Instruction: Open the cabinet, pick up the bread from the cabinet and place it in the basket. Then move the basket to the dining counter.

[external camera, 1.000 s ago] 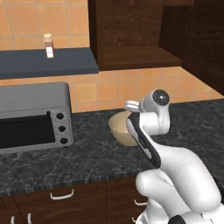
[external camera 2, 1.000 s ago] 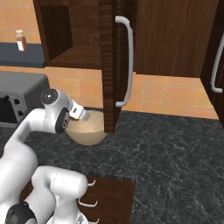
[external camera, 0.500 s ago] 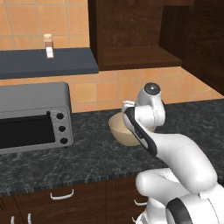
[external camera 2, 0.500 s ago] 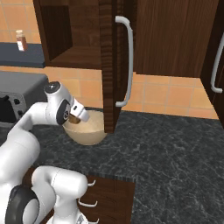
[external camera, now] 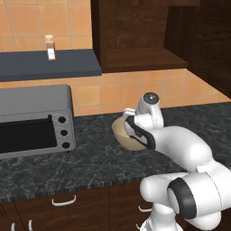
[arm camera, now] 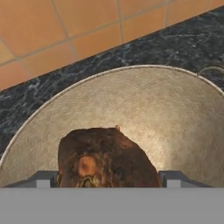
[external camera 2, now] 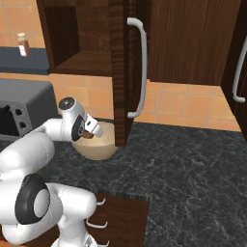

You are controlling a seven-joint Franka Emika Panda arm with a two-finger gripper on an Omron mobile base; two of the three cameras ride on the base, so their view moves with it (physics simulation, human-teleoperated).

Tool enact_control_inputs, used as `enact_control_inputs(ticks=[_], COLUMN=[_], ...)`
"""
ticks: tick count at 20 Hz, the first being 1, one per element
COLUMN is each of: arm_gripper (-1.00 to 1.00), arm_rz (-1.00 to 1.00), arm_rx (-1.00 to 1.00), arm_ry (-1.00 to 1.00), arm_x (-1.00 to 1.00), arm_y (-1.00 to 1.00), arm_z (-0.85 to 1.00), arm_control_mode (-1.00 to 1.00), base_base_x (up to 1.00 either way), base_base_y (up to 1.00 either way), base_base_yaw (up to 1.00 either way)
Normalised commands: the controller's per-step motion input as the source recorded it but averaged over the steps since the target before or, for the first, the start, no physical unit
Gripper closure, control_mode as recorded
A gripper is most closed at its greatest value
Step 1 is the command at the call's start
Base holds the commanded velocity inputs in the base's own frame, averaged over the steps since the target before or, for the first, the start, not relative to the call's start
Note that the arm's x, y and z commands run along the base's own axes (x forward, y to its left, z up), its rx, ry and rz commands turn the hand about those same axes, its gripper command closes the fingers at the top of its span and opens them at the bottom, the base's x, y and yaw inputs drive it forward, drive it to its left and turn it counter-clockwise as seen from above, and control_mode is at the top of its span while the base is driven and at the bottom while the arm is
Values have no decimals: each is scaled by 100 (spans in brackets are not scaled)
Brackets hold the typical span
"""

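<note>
The tan basket (external camera: 121, 135) (external camera 2: 99, 147) stands on the black granite counter below the open cabinet (external camera 2: 77, 34). The cabinet's door (external camera 2: 119, 72), with a long silver handle (external camera 2: 139, 67), stands edge-on just right of the basket. My gripper (arm camera: 109, 179) (external camera 2: 89, 132) hangs over the basket's bowl (arm camera: 175, 113), shut on the dark brown bread (arm camera: 105, 157) (external camera 2: 87, 136), which fills the span between the fingertips. In the left base view my wrist covers the bread. The dining counter is out of view.
A grey toaster oven (external camera: 34, 119) (external camera 2: 19, 106) sits left of the basket. A spice bottle (external camera: 50, 47) stands on the dark shelf (external camera: 49, 65) above it. The granite counter (external camera 2: 193, 164) stretches right, with drawers (external camera: 63, 200) below its front edge.
My wrist has swung a little left and the arm has folded. The gripper has stayed over the basket with the bread between its fingers.
</note>
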Motion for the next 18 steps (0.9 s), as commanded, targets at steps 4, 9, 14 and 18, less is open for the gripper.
enact_control_inputs(ticks=[4, 9, 14, 18], arm_gripper=[100, 100, 100, 100], arm_rz=[0, 0, 0, 0], arm_rx=[0, 0, 0, 0], arm_ry=[4, 1, 2, 3], arm_x=[36, 40, 21, 7], arm_y=[0, 0, 0, 0], arm_z=[-37, -27, -18, -17], arm_control_mode=[-100, -100, -100, -100], base_base_x=[0, 0, 0, 0], base_base_y=[0, 0, 0, 0], base_base_yaw=[0, 0, 0, 0])
